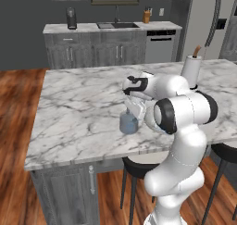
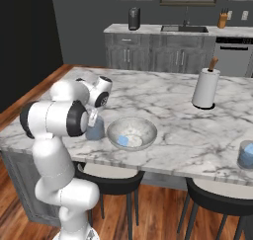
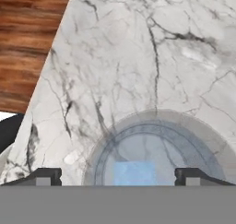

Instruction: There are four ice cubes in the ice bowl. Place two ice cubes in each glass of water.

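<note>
My gripper hangs open right over a glass of water, its fingertips spread wide to either side. A light blue ice cube lies inside this glass, free of the fingers. The same glass stands near the island's front edge, under the gripper. Just to its right sits the ice bowl with a blue ice cube in it. The second glass of water is at the far right edge, with light blue showing inside.
A white paper towel roll with a brown tip stands at the back of the marble island. Dark stools sit under the front edge. Wooden floor lies beyond the island's left side.
</note>
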